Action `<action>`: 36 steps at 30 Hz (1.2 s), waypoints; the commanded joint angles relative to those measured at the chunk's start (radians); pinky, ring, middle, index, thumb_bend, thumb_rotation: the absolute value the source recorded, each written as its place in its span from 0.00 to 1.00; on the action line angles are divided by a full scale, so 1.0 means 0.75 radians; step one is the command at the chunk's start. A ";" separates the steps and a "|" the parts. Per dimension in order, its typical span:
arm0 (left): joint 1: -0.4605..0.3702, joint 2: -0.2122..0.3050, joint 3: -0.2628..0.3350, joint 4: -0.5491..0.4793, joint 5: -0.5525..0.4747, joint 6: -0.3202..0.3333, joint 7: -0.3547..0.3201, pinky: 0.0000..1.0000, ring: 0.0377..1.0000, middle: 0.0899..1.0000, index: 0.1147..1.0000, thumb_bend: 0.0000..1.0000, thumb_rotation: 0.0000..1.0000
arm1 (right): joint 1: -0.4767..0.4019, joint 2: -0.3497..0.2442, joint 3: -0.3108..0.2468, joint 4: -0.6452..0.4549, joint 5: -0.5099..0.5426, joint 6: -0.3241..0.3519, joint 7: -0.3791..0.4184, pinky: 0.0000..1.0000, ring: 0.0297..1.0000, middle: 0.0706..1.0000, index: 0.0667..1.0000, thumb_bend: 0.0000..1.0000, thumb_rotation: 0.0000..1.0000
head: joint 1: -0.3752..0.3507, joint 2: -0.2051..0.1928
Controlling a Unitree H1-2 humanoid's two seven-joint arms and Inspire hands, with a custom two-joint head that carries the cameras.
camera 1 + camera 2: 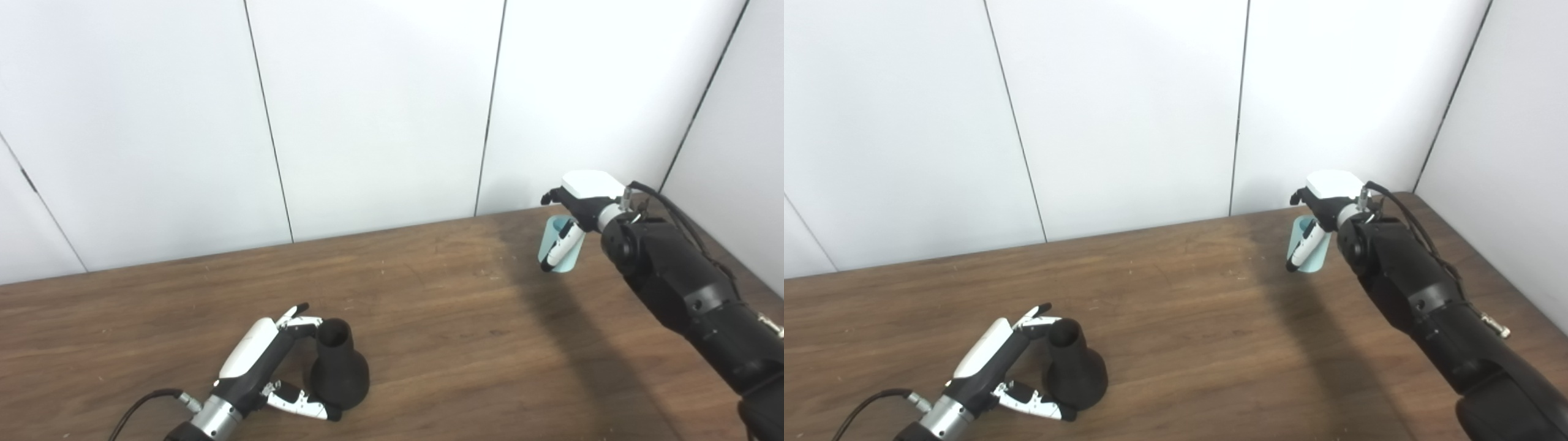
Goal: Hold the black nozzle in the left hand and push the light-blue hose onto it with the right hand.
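Note:
The black nozzle stands upright on the wooden table near the front left, wide base down and narrow neck up. My left hand cups it from the left, fingers by the neck and thumb along the base, spread and not closed tight. At the back right, a short light-blue hose is held upright in my right hand, thumb across its front. I cannot tell whether the hose's lower end touches the table. The nozzle and the hose are far apart.
White wall panels run close behind the table's far edge and along its right side. A dark shadow of the right arm falls across the table's right half. A black cable trails from each wrist.

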 commanded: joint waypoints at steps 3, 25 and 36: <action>0.194 0.000 -0.050 0.121 0.048 0.023 -0.014 0.98 0.77 0.45 0.41 0.52 0.00 | -0.096 -0.059 -0.011 -0.016 -0.032 -0.011 -0.026 0.60 0.79 0.83 0.79 1.00 0.28 | 0.003 0.004; 0.199 0.009 -0.050 0.104 0.046 0.028 -0.017 0.98 0.77 0.45 0.41 0.52 0.00 | -0.096 -0.063 0.003 0.052 -0.054 -0.026 -0.034 0.60 0.80 0.82 0.78 1.00 0.26 | 0.000 0.017; 0.198 0.011 -0.051 0.108 0.044 0.029 -0.020 0.98 0.77 0.45 0.41 0.52 0.00 | -0.097 -0.059 -0.017 0.059 -0.041 -0.045 -0.055 0.59 0.76 0.78 0.75 1.00 0.26 | -0.002 0.018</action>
